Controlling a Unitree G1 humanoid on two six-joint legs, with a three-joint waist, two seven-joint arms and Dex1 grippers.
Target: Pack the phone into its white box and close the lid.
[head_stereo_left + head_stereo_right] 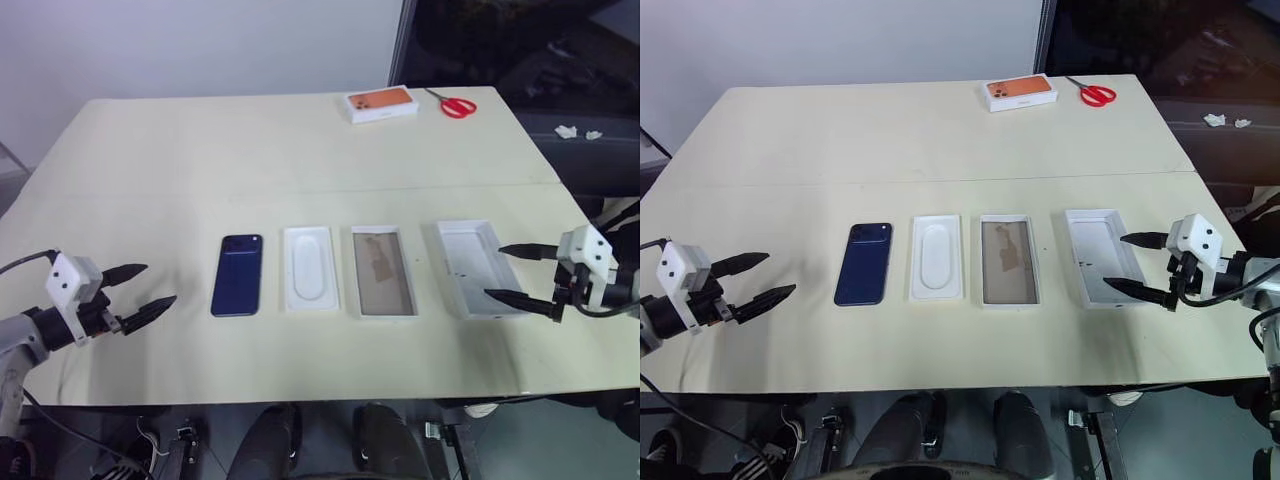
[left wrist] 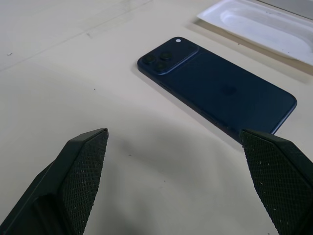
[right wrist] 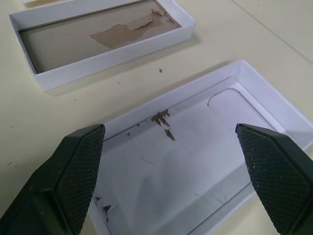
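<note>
L hand (image 1: 138, 288) & R hand (image 1: 520, 272): both wide open, aimed inward, holding nothing.

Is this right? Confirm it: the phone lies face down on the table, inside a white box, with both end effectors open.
Not quite. The phone lies face down on the bare table, beside the white insert, not inside any box; the left eye view shows it. Both the left end effector and the right end effector are open.
</note>
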